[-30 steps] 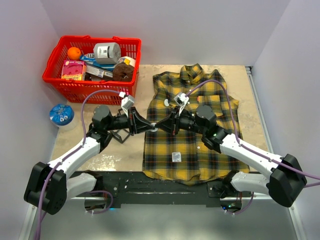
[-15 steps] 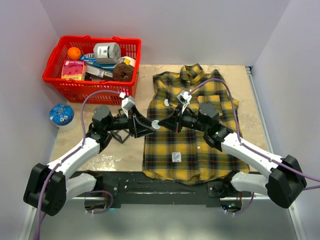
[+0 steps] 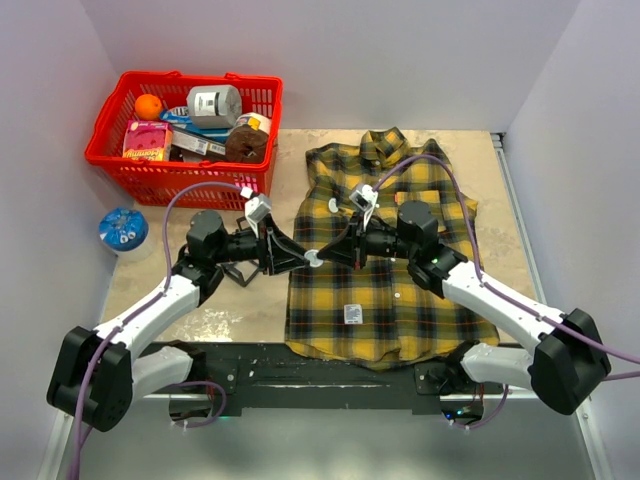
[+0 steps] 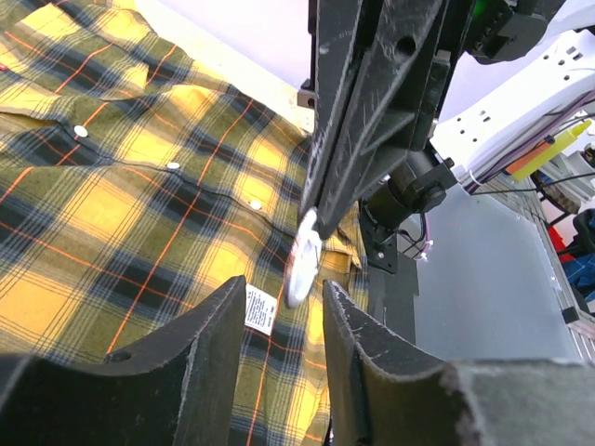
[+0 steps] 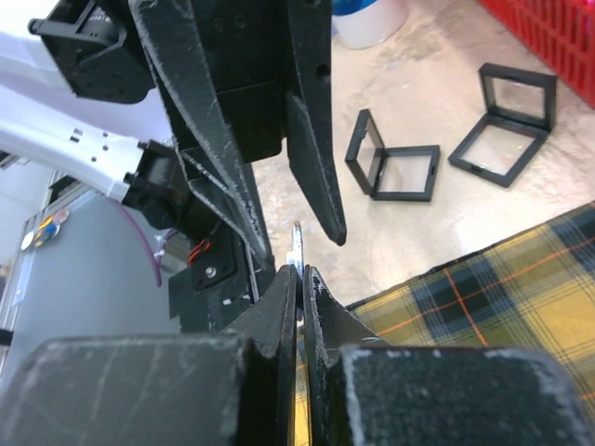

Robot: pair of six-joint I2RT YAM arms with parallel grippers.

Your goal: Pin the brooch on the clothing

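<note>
Right wrist view: the right fingers [image 5: 275, 311] are pressed together on the lower rim of the brooch [image 5: 297, 249], a thin pale disc seen edge-on; the left fingers [image 5: 314, 163] stand spread to either side of it, with no contact visible. Left wrist view: a clear gap separates the left fingers; the brooch shows its round face just beyond their tips; the shirt [image 4: 139, 186] lies flat below. Top external view: both arms meet above the shirt's edge on the left arm's side; the shirt rests on the tabletop [image 3: 200, 310]; a red basket [image 3: 130, 165] sits at the far left corner. The right wrist view alone clearly shows two open black frames [image 5: 392, 165] on the tabletop.
</note>
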